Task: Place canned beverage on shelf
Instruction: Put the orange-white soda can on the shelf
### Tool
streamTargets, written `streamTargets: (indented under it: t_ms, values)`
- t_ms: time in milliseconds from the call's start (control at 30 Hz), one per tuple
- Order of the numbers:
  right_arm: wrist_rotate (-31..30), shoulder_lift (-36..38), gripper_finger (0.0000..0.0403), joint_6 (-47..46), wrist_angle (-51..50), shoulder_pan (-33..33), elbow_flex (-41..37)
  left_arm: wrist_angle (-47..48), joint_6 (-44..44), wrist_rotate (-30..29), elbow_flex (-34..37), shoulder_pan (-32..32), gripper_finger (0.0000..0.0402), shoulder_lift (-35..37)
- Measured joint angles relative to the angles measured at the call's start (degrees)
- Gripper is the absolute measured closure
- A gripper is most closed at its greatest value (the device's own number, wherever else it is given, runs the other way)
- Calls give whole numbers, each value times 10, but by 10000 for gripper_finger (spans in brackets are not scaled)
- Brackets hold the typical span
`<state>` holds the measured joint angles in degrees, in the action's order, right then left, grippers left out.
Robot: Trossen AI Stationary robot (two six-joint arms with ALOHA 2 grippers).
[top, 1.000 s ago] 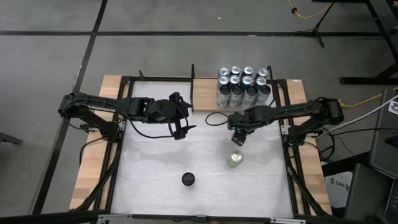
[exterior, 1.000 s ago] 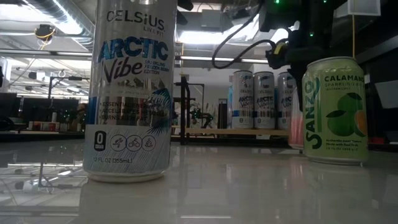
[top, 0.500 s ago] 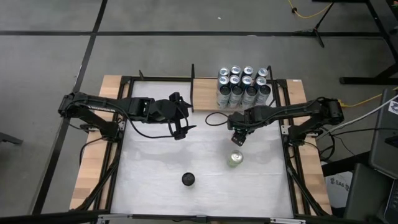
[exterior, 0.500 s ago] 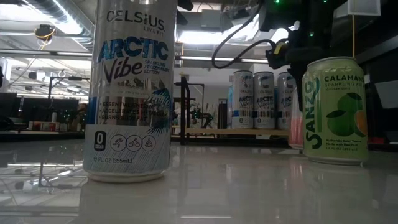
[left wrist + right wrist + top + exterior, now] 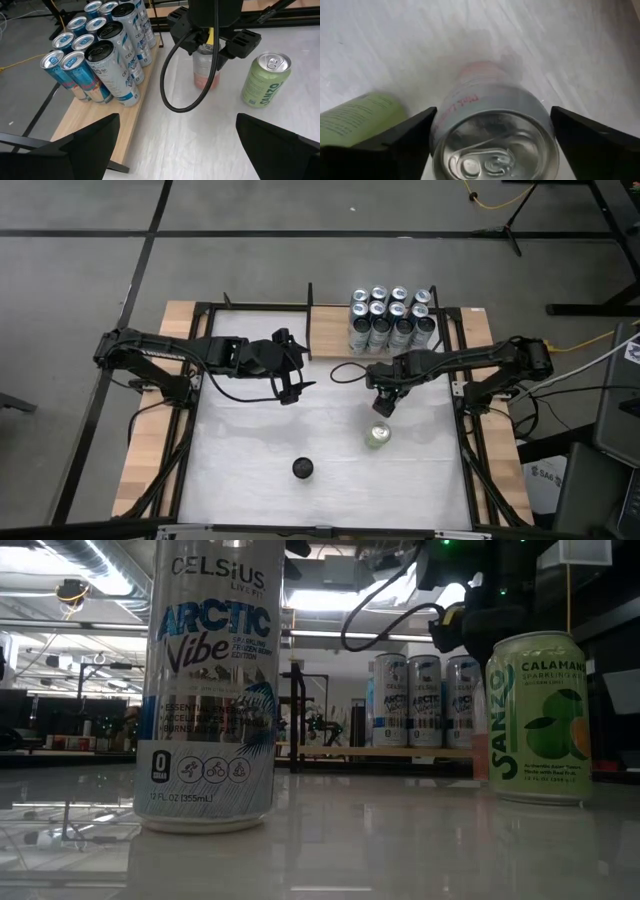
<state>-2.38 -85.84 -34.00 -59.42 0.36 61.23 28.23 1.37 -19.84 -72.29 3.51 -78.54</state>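
**Inspector A:** Where does the item stand?

**Inspector B:** A pink-and-silver can (image 5: 492, 130) stands upright on the white table (image 5: 250, 440), directly under the right gripper (image 5: 384, 406) and just beside a green Sanzo can (image 5: 377, 436). The shelf (image 5: 330, 330) is nearby; a cluster of blue-and-silver cans (image 5: 392, 316) stands at its right end, the left part bare.

**Inspector A:** State of the right fingers?

**Inspector B:** Spread wide, one on either side of the can's top, with a gap at each side. Nothing is held.

**Inspector A:** And the other arm?

**Inspector B:** The left gripper (image 5: 287, 380) waits over the table's left half, fingers fully apart, empty.

**Inspector A:** Handling characteristics?

**Inspector B:** My judgement: thin metal wall, smooth and glossy, so slippery and liable to dent under hard squeeze. Whether it is full cannot be determined. Tall and narrow, it would tip easily if nudged off-centre.

**Inspector A:** Recommended hold?

**Inspector B:** Across the body just below the rim, fingers on opposite sides, kept clear of the green can.
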Motion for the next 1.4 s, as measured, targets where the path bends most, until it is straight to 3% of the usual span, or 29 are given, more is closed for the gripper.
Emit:
streamTargets:
  t_ms: [167, 1033, 1400]
  values:
    - [0, 0, 5, -1, 7, 0, 0, 0, 0, 0, 0, 0, 11, 0]
    - [-21, 3, 13, -32, 19, 0, 0, 0, 1, 0, 0, 0, 11, 0]
    - [-16, 70, 13, 23, 3, 0, 0, -5, 1, 0, 0, 0, 11, 0]
